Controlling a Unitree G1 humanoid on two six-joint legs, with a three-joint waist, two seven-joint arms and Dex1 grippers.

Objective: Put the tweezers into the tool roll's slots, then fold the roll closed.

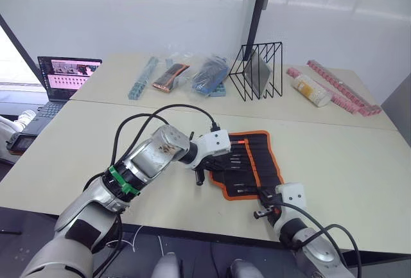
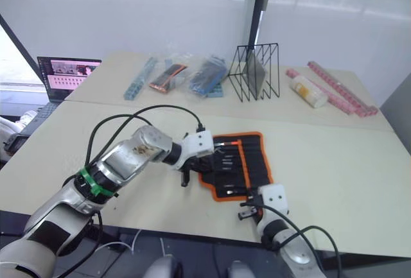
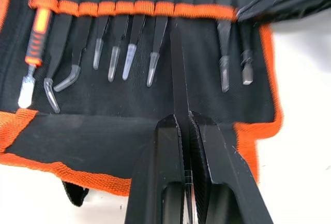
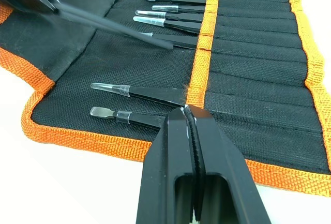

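The tool roll [image 1: 247, 162] lies open on the counter [image 1: 334, 156], most slots [image 3: 139, 9] already filled. The left gripper [image 3: 181, 125] has its fingers pinched on one of the tweezers [image 3: 178, 69], blunt handle end aimed at the empty slot. The right gripper [image 4: 189, 113], fingers pressed together, pins the roll's orange band. Next, it seems, the tweezers must slide under that band, straight and level.

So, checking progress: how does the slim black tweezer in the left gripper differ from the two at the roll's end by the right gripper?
The slim black held tweezer is pinched, unslotted, clear-capped at the tip. The two end tweezers sit in slots with clear tip caps. All are black.
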